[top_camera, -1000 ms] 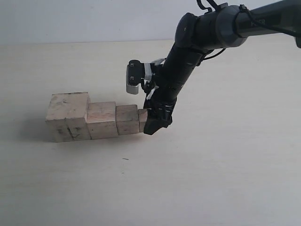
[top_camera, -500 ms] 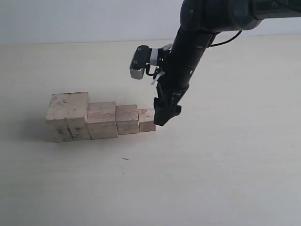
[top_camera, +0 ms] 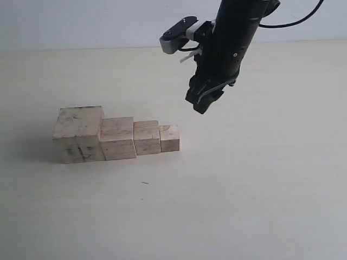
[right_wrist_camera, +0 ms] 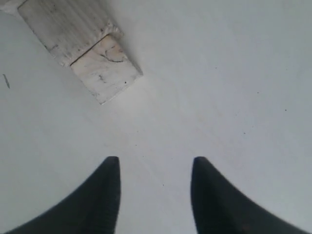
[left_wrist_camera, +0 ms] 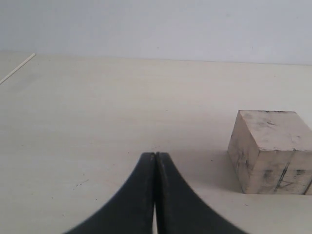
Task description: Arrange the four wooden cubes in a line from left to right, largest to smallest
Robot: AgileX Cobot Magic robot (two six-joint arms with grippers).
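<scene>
Four pale wooden cubes stand touching in a row on the table in the exterior view: the largest cube (top_camera: 79,134) with dark marks at the left, then the second cube (top_camera: 117,137), the third cube (top_camera: 147,137) and the smallest cube (top_camera: 169,137) at the right end. My right gripper (top_camera: 205,104) hangs open in the air, above and to the right of the smallest cube (right_wrist_camera: 106,68), with nothing between its fingers. The right wrist view shows this gripper (right_wrist_camera: 155,163) over bare table. My left gripper (left_wrist_camera: 155,156) is shut on nothing, with the largest cube (left_wrist_camera: 271,150) lying off to one side of it.
The cubes rest on a pale wooden tabletop (top_camera: 244,184) that ends at a light wall (top_camera: 81,24) behind. A small dark speck (top_camera: 144,183) lies in front of the row. The black right arm (top_camera: 233,38) reaches down from the upper right.
My right gripper has let go of the smallest cube at the row's right end and risen up and to the right, away from it. The cubes have stayed in place.
</scene>
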